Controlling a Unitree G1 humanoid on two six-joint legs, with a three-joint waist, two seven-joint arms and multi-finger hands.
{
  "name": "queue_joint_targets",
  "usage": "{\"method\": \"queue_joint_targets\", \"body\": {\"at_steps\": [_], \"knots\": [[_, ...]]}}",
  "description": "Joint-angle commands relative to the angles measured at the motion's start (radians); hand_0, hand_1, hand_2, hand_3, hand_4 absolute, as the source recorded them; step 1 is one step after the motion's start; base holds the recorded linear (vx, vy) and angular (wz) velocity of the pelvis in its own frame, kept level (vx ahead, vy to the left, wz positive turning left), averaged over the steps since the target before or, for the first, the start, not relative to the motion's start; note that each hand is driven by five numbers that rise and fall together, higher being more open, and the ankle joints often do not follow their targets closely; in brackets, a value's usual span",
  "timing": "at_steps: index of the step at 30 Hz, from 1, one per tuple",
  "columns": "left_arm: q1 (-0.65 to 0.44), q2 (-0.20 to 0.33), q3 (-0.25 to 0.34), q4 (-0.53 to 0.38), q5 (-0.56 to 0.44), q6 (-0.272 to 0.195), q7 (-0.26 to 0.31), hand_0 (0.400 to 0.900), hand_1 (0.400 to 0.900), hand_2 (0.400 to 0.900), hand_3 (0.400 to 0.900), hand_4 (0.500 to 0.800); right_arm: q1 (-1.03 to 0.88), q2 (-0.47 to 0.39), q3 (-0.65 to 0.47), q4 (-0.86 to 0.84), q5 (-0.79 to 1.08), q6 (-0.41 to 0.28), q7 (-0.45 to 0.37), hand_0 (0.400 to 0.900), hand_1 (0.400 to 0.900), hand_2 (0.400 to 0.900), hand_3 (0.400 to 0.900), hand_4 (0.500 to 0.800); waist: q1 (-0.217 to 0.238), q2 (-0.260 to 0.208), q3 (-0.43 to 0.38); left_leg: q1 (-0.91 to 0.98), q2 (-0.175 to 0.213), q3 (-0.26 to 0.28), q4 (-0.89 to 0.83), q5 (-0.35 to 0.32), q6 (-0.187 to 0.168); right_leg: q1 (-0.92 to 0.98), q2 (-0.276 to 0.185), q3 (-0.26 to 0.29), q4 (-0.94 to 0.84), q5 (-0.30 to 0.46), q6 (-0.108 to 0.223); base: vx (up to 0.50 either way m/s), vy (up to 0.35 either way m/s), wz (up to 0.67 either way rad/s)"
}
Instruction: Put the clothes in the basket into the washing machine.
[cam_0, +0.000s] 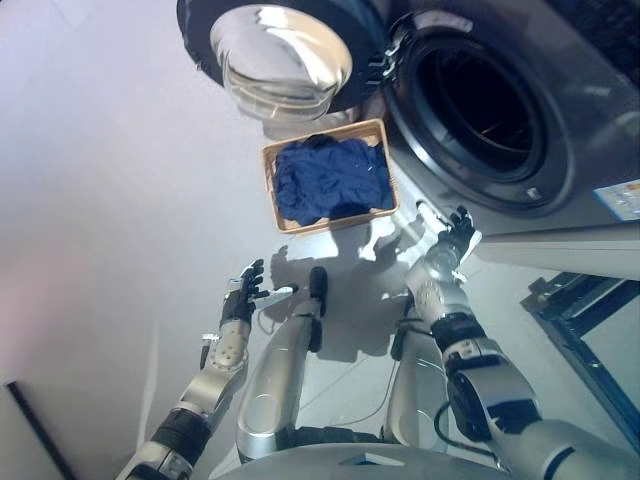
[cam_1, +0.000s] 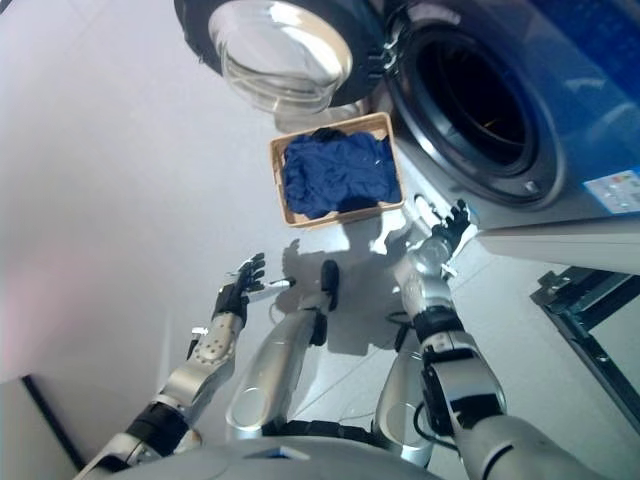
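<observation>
A tan wicker basket stands on the floor in front of the washing machine, filled with dark blue clothes. The washing machine is at the upper right, its drum opening dark and uncovered. Its round glass door is swung open to the left, above the basket. My left hand is open and empty, low and left of the basket. My right hand is open and empty, right of the basket and just below the machine's front.
Pale floor spreads to the left of the basket. A dark metal frame stands at the lower right beside the machine. A dark edge shows at the lower left.
</observation>
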Motion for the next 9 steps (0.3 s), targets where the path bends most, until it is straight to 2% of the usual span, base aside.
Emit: {"method": "queue_joint_targets", "body": {"at_steps": [1,5,9], "knots": [[0.071,0.006,0.071,0.002,0.087,-0.033,-0.037,0.9,0.9,0.9,0.9,0.8,0.047,-0.123,0.002,0.108,-0.06,0.028,0.151,0.9,0.9,0.9,0.9,0.8,0.019,0.029,-0.076,0.108,0.006,-0.057,-0.106,-0.055,-0.025,0.084,0.043,-0.071,0.056,-0.065,0.011,0.09,-0.076,0.08],[0.08,0.004,0.097,0.04,0.112,-0.035,-0.058,0.9,0.9,0.9,0.9,0.8,0.099,-0.141,-0.023,0.244,-0.12,0.058,0.17,0.9,0.9,0.9,0.9,0.8,0.022,0.018,-0.11,0.155,0.015,-0.068,-0.161,-0.03,-0.03,0.13,0.056,-0.09,0.018,-0.057,0.013,0.08,-0.079,0.09],[0.111,0.017,0.135,0.053,0.136,-0.043,-0.119,0.9,0.9,0.9,0.9,0.8,0.19,-0.173,-0.027,0.382,-0.272,0.115,0.218,0.9,0.9,0.9,0.9,0.8,0.023,0.0,-0.164,0.229,0.029,-0.074,-0.215,-0.021,-0.036,0.2,0.077,-0.112,-0.016,-0.066,0.014,0.1,-0.086,0.07]]}}
